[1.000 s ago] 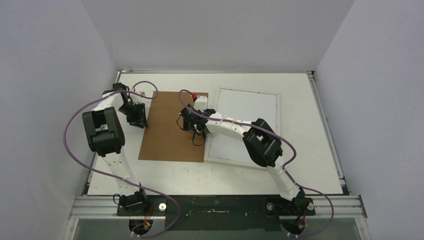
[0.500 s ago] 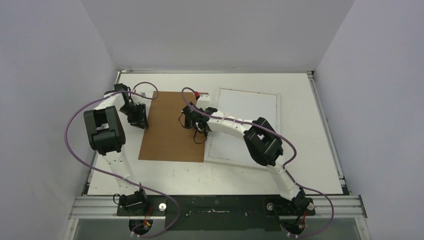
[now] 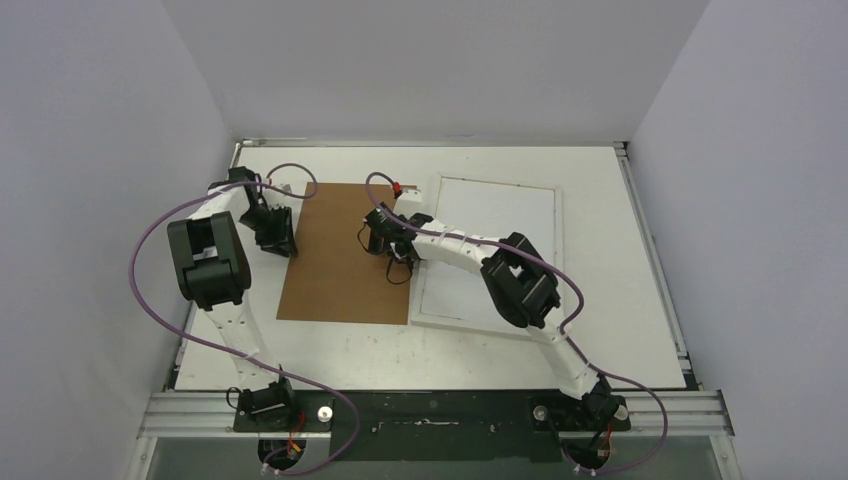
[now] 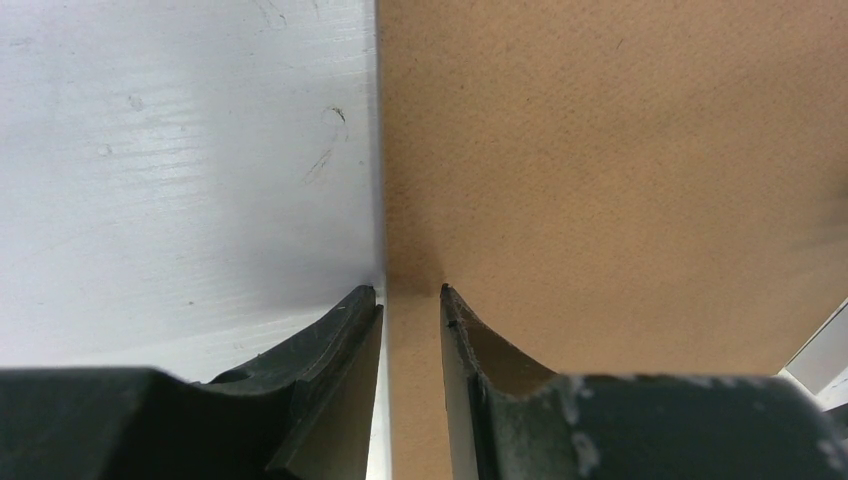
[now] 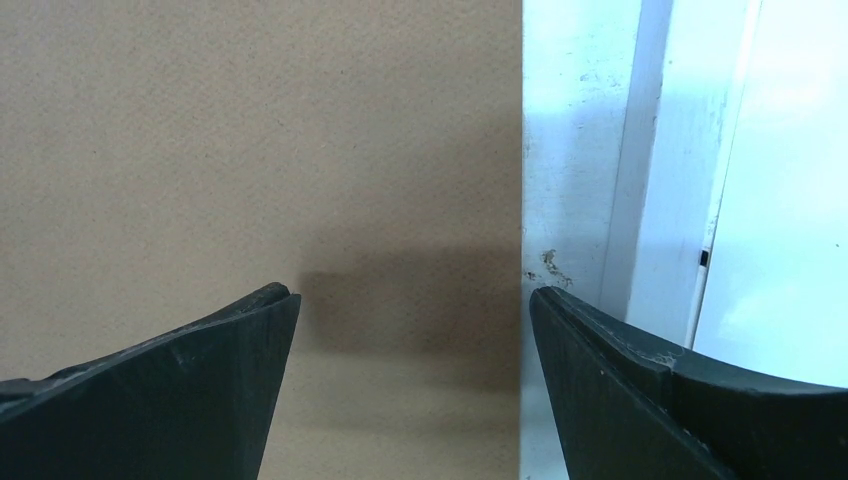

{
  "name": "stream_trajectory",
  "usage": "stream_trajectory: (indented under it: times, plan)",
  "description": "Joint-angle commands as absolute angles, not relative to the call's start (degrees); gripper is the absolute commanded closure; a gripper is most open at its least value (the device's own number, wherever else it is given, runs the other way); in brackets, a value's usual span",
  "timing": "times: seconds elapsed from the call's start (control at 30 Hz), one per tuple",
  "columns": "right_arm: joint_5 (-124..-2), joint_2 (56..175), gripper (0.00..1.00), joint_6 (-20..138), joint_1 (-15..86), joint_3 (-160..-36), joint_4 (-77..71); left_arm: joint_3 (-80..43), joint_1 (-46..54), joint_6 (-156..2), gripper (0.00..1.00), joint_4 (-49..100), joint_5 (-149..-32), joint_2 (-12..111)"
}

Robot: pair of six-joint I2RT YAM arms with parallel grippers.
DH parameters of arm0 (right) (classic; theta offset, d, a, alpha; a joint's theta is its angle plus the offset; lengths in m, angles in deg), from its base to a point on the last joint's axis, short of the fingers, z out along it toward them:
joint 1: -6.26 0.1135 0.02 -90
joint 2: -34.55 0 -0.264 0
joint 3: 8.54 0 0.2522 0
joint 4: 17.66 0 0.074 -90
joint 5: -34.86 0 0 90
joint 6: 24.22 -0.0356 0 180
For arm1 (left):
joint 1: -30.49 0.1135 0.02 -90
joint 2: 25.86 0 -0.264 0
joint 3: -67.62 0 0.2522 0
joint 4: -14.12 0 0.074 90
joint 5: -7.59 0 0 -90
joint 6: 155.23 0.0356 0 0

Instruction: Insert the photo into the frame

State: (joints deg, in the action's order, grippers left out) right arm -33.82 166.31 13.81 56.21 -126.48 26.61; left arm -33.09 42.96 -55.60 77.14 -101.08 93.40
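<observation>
The brown photo lies flat at the table's middle left, and the white-bordered frame [image 3: 500,182] lies just to its right. My left gripper [image 3: 287,246] points down at the photo's left edge. Its jaws stand narrowly apart, astride that edge [image 4: 410,292], one fingertip over bare table and one over the photo [image 4: 600,150]. My right gripper [image 3: 401,268] is wide open over the photo's right edge [image 5: 413,295]. One fingertip is over the photo [image 5: 250,130] and the other over the table strip beside the frame's border [image 5: 680,180]. Neither gripper holds anything.
Grey walls close in the white table [image 3: 600,340] on three sides, with a raised metal rim along its edges. Purple cables loop off both arms above the photo. A small red connector [image 3: 398,187] sits at the photo's far right corner.
My right wrist has crept a little toward the far side along the photo's right edge, and its elbow has swung slightly left. The left arm has barely moved.
</observation>
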Motion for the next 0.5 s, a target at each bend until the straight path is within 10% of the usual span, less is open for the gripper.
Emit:
stream_trajectory:
  times: [0.0,0.47]
  plan:
    - [-34.53,168.68,0.1,11.77,55.78,-127.69,28.64,-34.16,42.72,-55.57,0.73,74.67,-102.09,94.29]
    - [-48.29,161.43,0.1,8.17,56.34,-125.38,19.92,-31.66,41.94,-56.38,0.92,72.09,-103.44,96.13]
